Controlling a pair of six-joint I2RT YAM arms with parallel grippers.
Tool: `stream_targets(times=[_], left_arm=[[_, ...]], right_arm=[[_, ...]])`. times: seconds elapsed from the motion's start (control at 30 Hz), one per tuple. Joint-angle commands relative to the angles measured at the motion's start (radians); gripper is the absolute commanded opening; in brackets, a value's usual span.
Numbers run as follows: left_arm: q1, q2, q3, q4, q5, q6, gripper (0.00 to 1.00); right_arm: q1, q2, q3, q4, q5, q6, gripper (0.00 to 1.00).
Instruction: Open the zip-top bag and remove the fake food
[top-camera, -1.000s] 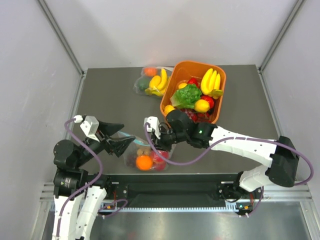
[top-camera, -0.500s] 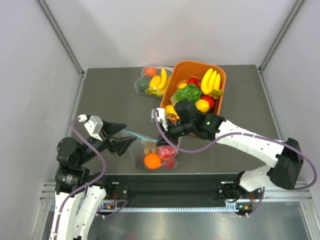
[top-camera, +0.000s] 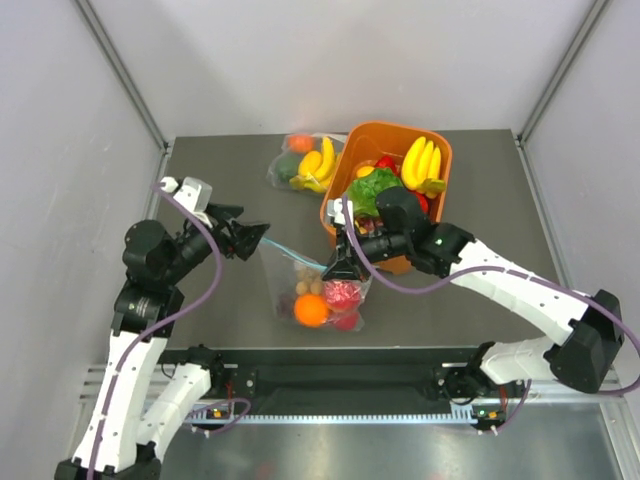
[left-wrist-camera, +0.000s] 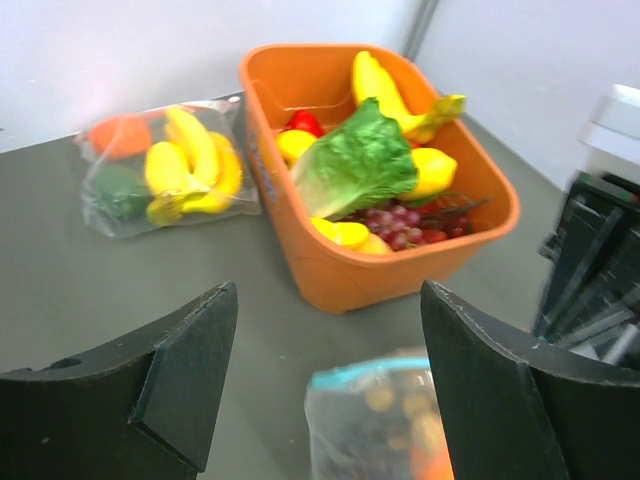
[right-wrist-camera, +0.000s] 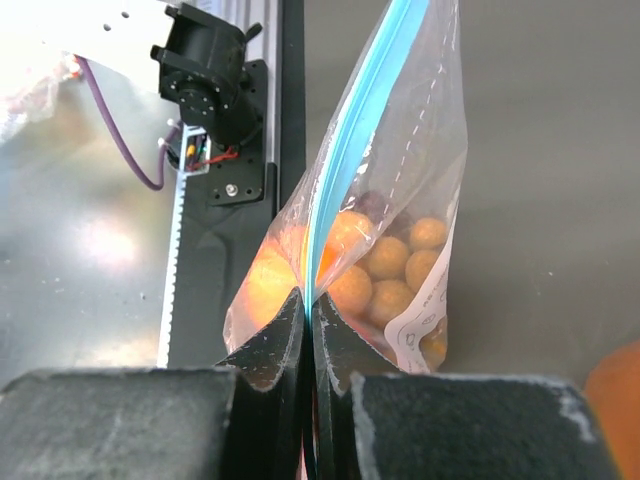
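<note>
Your right jaws are pinched fully together on the teal-blue zip strip of the zip-top bag, at one end of its mouth. The strip runs straight out ahead of them, and the bag's body hangs below. Your left jaws stand wide and hold nothing. In their wrist view the bag's mouth sits low in the gap between the two fingers. It is too blurred there to tell whether either finger touches it.

From above, the bag stretches between the two sets of jaws over the desk, its strip taut and closed along its visible length. The fake food is bunched in the bag's bottom, below the right jaws. An orange lies beside a red fruit, with pale round grapes above them.

The right jaws cover the strip's near end. The red fruit shows clearly beside the orange through the crinkled plastic.
</note>
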Motion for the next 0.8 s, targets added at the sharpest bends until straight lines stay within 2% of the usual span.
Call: stream_targets(times=[0.0, 0.13, 0.17, 0.27, 0.33, 0.47, 0.57, 0.67, 0.77], left_arm=[[-0.056, 0.071, 0.063, 0.071, -0.155, 0.055, 0.78], [-0.209, 0.145, 0.091, 0.077, -0.368, 0.134, 0.79], [-0.261, 0.158, 0.089, 0.081, -0.396, 0.171, 0.80], [-0.314, 0.131, 0.048, 0.110, -0.380, 0.220, 0.81], [-0.314, 0.093, 0.007, 0.124, -0.326, 0.239, 0.82], [-0.315, 0.005, -0.046, 0.097, 0.008, 0.288, 0.83], [-0.318, 0.013, -0.076, 0.036, 0.117, 0.302, 0.83], [-0.346, 0.048, -0.098, 0.032, 0.154, 0.300, 0.83], [-0.378, 0.085, -0.080, 0.002, 0.130, 0.317, 0.83]], right_arm=[[-0.020, 0.022, 0.016, 0.121, -0.096, 0.027, 0.00], [-0.020, 0.037, -0.003, 0.150, -0.118, 0.050, 0.00], [-0.020, 0.036, -0.009, 0.156, -0.119, 0.053, 0.00], [-0.021, 0.031, -0.032, 0.184, -0.128, 0.067, 0.00], [-0.023, 0.033, -0.035, 0.179, -0.141, 0.063, 0.00], [-0.039, 0.045, -0.024, 0.151, -0.162, 0.046, 0.00], [-0.067, 0.069, -0.010, 0.128, -0.193, 0.038, 0.00], [-0.072, 0.089, 0.014, 0.102, -0.205, 0.021, 0.00], [-0.073, 0.093, 0.026, 0.081, -0.230, 0.007, 0.00]])
